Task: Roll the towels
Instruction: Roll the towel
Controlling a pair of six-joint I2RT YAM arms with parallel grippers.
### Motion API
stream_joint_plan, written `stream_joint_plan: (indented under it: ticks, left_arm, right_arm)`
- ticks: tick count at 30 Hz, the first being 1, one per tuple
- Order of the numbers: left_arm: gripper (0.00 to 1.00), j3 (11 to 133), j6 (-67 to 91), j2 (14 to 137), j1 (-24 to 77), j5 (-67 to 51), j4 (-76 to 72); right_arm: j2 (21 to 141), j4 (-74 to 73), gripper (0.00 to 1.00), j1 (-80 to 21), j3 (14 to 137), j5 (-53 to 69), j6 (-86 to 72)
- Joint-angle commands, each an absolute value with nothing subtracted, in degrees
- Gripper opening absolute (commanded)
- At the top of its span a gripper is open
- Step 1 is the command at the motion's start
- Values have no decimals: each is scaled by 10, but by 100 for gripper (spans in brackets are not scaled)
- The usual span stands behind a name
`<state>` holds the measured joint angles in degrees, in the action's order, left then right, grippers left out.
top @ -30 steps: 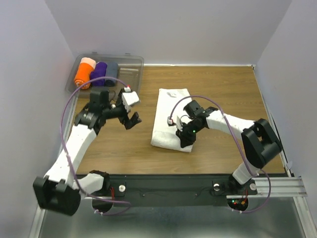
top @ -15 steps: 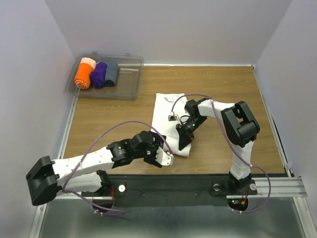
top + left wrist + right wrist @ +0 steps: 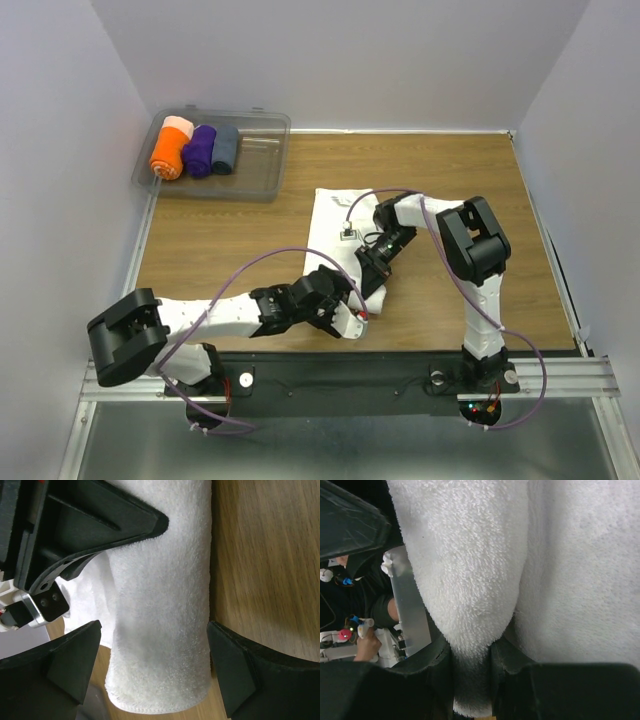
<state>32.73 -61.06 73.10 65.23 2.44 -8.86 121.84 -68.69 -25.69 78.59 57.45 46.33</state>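
- The white towel [image 3: 335, 215] lies mid-surface [image 3: 220, 240], with its near end partly rolled.
- The right hand [image 3: 472, 665] is clenched on a fold of that roll.
- The left hand [image 3: 155, 665] is spread wide, its fingers either side of the roll's end, grasping nothing.

Seen from above, the white towel [image 3: 333, 215] has its end at 6 o'clock hidden beneath the right gripper [image 3: 372, 272] and the left gripper [image 3: 358, 305]; how far it is rolled cannot be told there. The left wrist view cuts the towel off at 12 o'clock. The right wrist view cuts it off at 12 and 3 o'clock, and the pinched fold disappears between dark, blurred fingers [image 3: 427, 680] at 6 o'clock.
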Motion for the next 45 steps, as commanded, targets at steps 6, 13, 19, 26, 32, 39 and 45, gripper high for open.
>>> stream_joint_plan:
  ticks: [6,13,19,26,32,39,45]
  left_arm:
    - [99,362,-614,783,655,33,-130]
    - [65,390,-585,860,649,57,-100]
    - [27,387,-524,834,643,19,-37]
    - [13,402,-452,835,642,-24,25]
    - [13,430,-414,862,621,-91,59]
    - [12,489,-413,896,543,-196,116]
    - [13,548,-413,950,476,-289,172]
  right_arm:
    - [1235,-700,13,-261,805,516,473]
    - [1229,-699,17,-261,811,505,468]
    - [1225,-687,39,-258,811,502,454]
    - [1204,-621,57,-230,832,488,364]
    - [1167,-596,82,-196,872,488,314]
    - [1107,-576,89,-142,917,494,258]
    - [1043,-573,90,-97,938,496,244]
